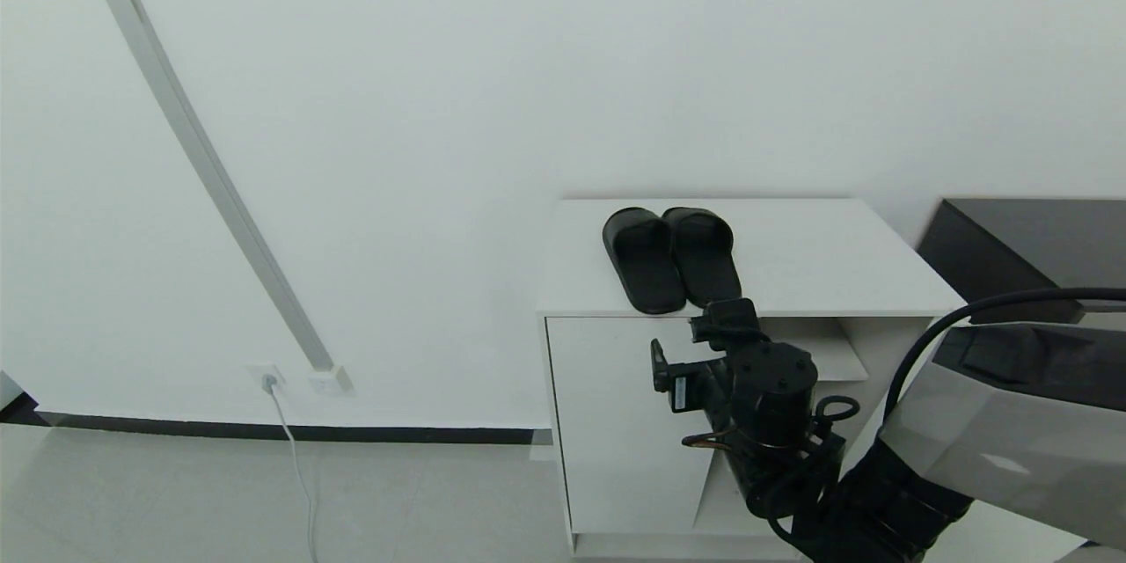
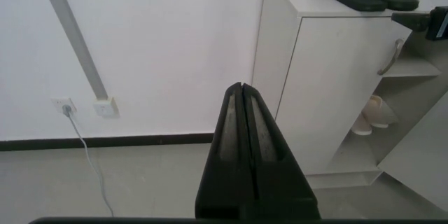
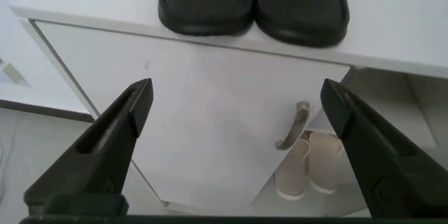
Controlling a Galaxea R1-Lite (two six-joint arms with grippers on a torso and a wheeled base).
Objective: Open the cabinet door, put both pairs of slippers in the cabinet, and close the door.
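Slippers, the black pair [image 1: 673, 259], lie side by side on the cabinet [image 1: 818, 255] top, long axes running from front edge to wall, strap ends wallward. The pale pair [image 3: 308, 164] sits inside the open compartment (heading unclear). Right pincer [image 3: 236, 91] hangs spread before the door [image 3: 196, 112], near its handle [image 3: 294, 126]. Left pincer [image 2: 241, 94] is pressed together, well aside.

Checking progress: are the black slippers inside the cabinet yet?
Out. The black slippers lie on the cabinet top; a pale pair sits inside the open compartment below.
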